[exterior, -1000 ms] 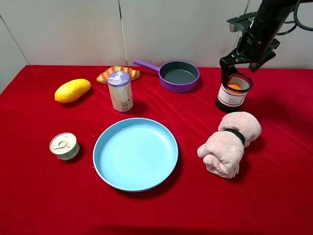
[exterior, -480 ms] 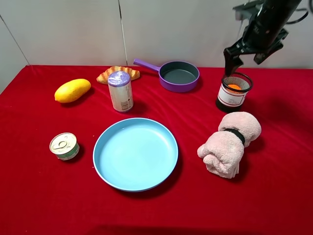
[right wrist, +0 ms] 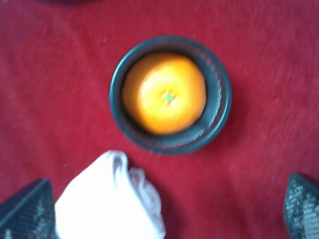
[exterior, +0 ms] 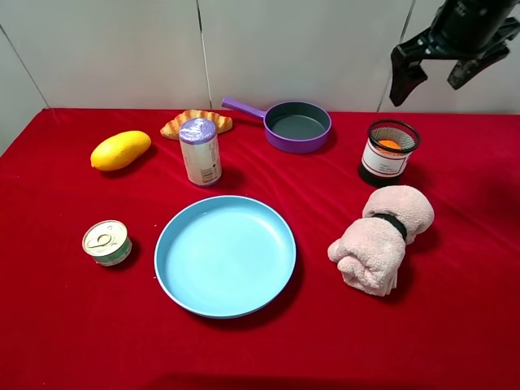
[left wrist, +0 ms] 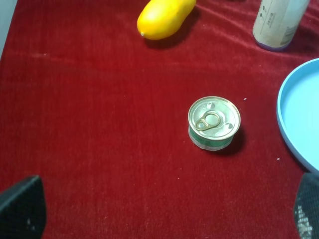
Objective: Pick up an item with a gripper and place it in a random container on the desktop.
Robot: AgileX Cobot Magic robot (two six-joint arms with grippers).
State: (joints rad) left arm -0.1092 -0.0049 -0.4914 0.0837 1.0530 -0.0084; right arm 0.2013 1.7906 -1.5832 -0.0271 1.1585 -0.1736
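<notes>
Right gripper [exterior: 443,79] hangs high at about 1 o'clock in the exterior high view, jaws spread wide and empty. A second ago it straddled the cup [exterior: 387,152] with its fingers at the rim; half a second ago it had lifted just clear; now it is well above and slightly to the right of it. The orange [exterior: 390,145] shows as a sliver of colour inside the cup, which stands upright on the desktop [exterior: 65,325] at 2 o'clock, just behind the pink towel [exterior: 380,236]. Pan [exterior: 297,125], plate [exterior: 225,254], mango [exterior: 120,150], bottle [exterior: 200,152] and can [exterior: 106,242] have not shifted.

Left wrist view: the left gripper [left wrist: 159,211] shows only as two dark fingertips at the frame's corners, wide apart, nothing between them. Below it lie the can [left wrist: 214,122], the mango [left wrist: 164,17] and an edge of the plate [left wrist: 294,124] on red cloth.

Right wrist view, somewhat blurred: looking straight down, the orange [right wrist: 165,93] sits stem-up, filling most of the cup [right wrist: 219,107]. Both fingertips [right wrist: 27,211] are spread at the frame's edges, far from the rim. A towel [right wrist: 109,199] corner lies beside the cup.

Judging from this, the release is done and the placement looks complete; only the arm's retreat remains.
</notes>
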